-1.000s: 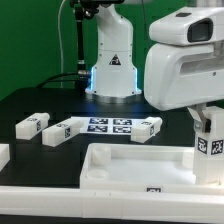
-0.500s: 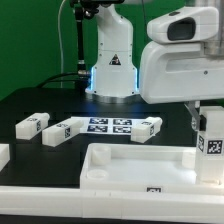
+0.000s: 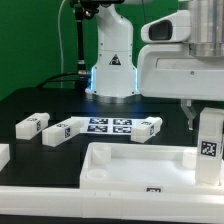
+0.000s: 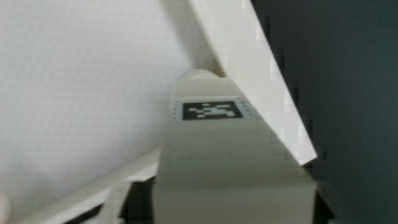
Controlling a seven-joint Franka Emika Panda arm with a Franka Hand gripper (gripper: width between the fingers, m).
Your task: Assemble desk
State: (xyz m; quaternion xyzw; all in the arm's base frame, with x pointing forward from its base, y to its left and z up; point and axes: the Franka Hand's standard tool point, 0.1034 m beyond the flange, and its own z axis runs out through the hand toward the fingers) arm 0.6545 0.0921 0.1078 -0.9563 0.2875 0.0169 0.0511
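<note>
Your pincer point(image 3: 206, 116) is partly closed on one leg point(image 3: 209, 148), held upright over the top's point(image 3: 120, 160) corner at lower right. No leg looks fitted yet. Three loose legs point(image 3: 32, 125) point(image 3: 60, 131) point(image 3: 148, 126) wait mid-frame.

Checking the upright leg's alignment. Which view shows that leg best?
Exterior view: the upright leg shows beside the desk top. The wrist view gives only one tagged side of it.
</note>
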